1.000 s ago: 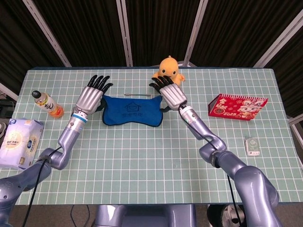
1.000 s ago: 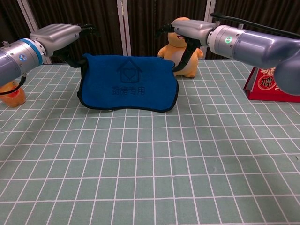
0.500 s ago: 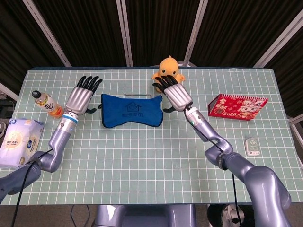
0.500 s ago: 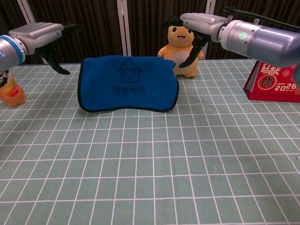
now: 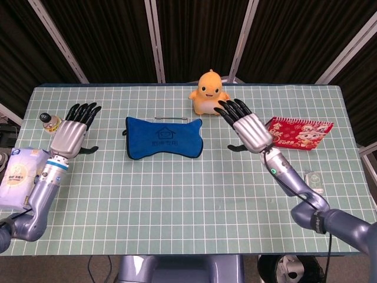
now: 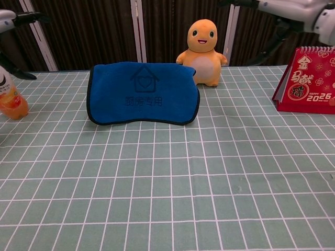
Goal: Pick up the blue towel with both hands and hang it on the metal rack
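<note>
The metal rack (image 5: 171, 118) is almost wholly hidden: from the head view only a thin silver bar shows above the top edge of the blue towel (image 5: 163, 139), and from the chest view the towel (image 6: 143, 93) covers it altogether. The towel hangs draped over that rack, a little left of centre in both views, its printed house mark facing the robot and its lower hem close to the table; whether it touches I cannot tell.

The left hand (image 5: 71, 134) sits at the left of the head view, fingers spread and holding nothing, well apart from the towel. In the chest view it is cut off at the upper left corner, only a pale sliver (image 6: 6, 20) and dark fingertips showing. The right hand (image 5: 247, 127) is likewise released, fingers fanned, right of centre between the towel and a red calendar (image 5: 297, 132); the chest view crops it at the top right edge.

A drink bottle (image 5: 52, 122) is partly hidden behind the left hand. A small white object at the right (image 5: 314, 182) is too small to name.

The table (image 5: 177, 206) wears a pale green mat with a white grid. An orange plush toy (image 5: 209, 92) stands behind the towel, a tissue pack (image 5: 22, 177) lies at the left edge, and dark curtains with pale slanted bars close the room behind.
</note>
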`<state>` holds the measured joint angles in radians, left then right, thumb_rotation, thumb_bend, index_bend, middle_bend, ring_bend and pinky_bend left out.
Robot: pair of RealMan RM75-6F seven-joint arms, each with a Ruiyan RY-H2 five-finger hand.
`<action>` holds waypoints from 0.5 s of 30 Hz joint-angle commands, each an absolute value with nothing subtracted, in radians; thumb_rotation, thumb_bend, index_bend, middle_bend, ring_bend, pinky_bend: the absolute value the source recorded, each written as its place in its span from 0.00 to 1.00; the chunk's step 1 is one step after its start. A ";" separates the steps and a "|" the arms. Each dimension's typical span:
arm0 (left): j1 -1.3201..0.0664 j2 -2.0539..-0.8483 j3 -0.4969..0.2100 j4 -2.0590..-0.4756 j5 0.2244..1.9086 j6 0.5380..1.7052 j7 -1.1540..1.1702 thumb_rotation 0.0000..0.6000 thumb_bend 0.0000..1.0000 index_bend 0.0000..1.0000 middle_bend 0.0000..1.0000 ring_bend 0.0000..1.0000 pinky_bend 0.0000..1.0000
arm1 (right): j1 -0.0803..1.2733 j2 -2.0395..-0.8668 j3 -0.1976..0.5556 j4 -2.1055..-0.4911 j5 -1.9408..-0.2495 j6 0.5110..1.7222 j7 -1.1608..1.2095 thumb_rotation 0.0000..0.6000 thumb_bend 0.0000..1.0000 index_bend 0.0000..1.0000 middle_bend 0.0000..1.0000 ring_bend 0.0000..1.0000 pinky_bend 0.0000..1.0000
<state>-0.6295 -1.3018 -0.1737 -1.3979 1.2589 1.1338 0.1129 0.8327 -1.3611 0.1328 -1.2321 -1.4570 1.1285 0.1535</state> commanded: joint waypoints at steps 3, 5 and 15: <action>-0.446 -1.171 -0.104 -1.663 1.258 1.355 0.253 1.00 0.01 0.00 0.00 0.00 0.00 | 0.640 -1.182 0.073 -1.489 -1.407 1.272 -0.016 1.00 0.00 0.04 0.00 0.00 0.00; -0.404 -1.162 -0.085 -1.707 1.266 1.410 0.288 1.00 0.01 0.00 0.00 0.00 0.00 | 0.589 -1.170 0.058 -1.515 -1.409 1.327 -0.047 1.00 0.00 0.02 0.00 0.00 0.00; -0.230 -1.150 0.008 -1.761 1.369 1.598 0.278 1.00 0.01 0.00 0.00 0.00 0.00 | 0.387 -1.174 -0.014 -1.460 -1.486 1.537 -0.013 1.00 0.00 0.00 0.00 0.00 0.00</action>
<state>-0.2527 -1.1544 -0.0108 -1.7637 1.3491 1.5782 0.2965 0.4098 -1.1748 0.0000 -1.4793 -1.4694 1.5140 -0.0266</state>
